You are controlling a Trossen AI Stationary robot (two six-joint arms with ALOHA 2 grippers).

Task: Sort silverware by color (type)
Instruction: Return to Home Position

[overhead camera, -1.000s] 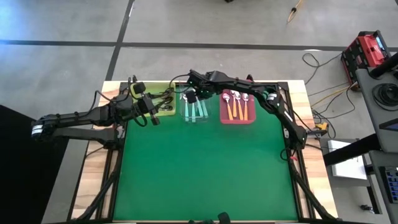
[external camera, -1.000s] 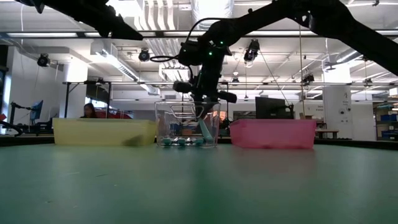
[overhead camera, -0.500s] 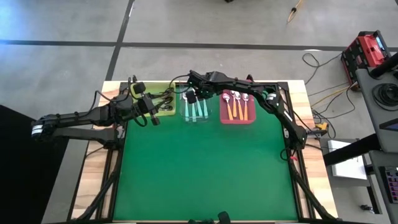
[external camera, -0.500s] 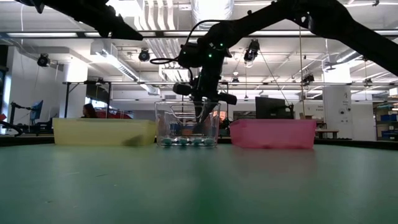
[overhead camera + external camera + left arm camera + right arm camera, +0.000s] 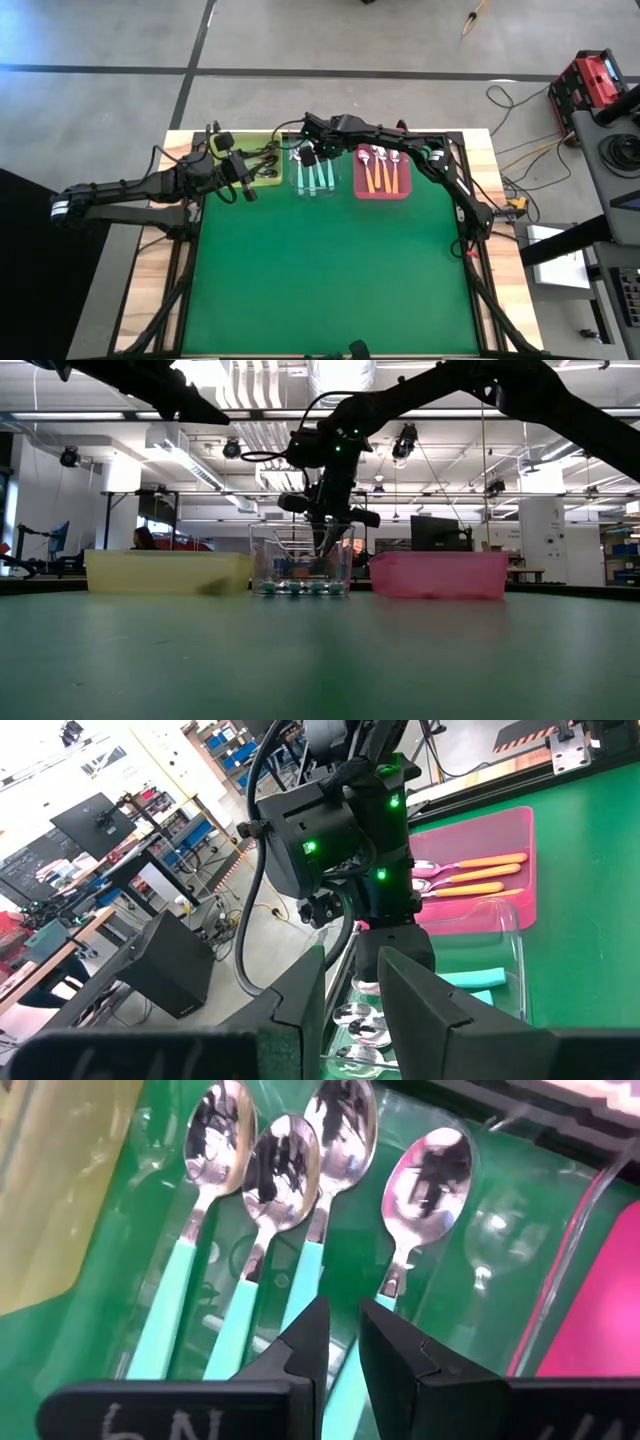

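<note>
Teal spoons [image 5: 262,1170] now all lie flat in clear bin [image 5: 262,565], none leaning; right fingers [image 5: 308,157] above, released, should rise straight past its rim. Left fingers [image 5: 245,178], apart, wait beside bin.

The right gripper [image 5: 310,155] hangs over the clear bin [image 5: 316,193] of teal spoons [image 5: 318,178]; just beside that bin, the left gripper [image 5: 240,172] is seemingly above the yellow bin [image 5: 268,181].

Wooden table [image 5: 172,150] under a green mat [image 5: 330,270].
Lined up along the mat's far edge: yellow bin [image 5: 165,572], clear bin [image 5: 270,565], red bin [image 5: 437,575].
</note>
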